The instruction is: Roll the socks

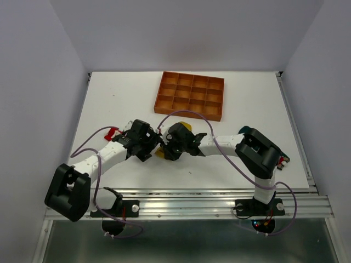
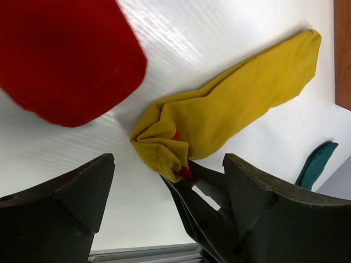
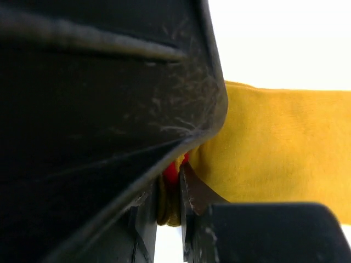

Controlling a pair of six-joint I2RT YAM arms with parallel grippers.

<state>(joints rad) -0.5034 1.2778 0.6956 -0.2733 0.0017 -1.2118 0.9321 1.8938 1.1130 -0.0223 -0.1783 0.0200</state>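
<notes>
- A white table (image 1: pixel 109 98) stands between pale, plain walls (image 1: pixel 33 82), with both arms bolted at its near edge and reaching in toward its middle.
- The yellow sock (image 2: pixel 236 104) lies on the table's middle, just in front of the tray, stretched out long and flat for most of its length.
- Its near end is folded back on itself into a thick, creased bunch, and a small red patch (image 2: pixel 185 173) shows in the fold.
- The right gripper (image 3: pixel 171 203) has its jaws drawn close together on that folded end. The right wrist view shows yellow fabric and the red patch (image 3: pixel 171 172) pinched between the two fingers.
- The left gripper (image 2: pixel 169 160) stands spread wide on either side of the same folded end. Its fingers (image 2: pixel 77 203) are apart from the fabric and hold nothing.
- In the overhead view the two wrists meet nose to nose over the yellow sock (image 1: pixel 160 152), which shows there only in small bits.
- The red sock (image 2: pixel 66 55) lies to the left of the yellow one, apart from it, beside the left forearm (image 1: pixel 112 133). It is blurred, and I cannot tell whether it is rolled or flat.
- The teal sock (image 2: pixel 315 164) lies on the other side, apart from the yellow one, and only its two ends show, on either side of the right arm.
- The orange-brown gridded tray (image 1: pixel 186 113) sits farther back on the table, beyond all three socks.
</notes>
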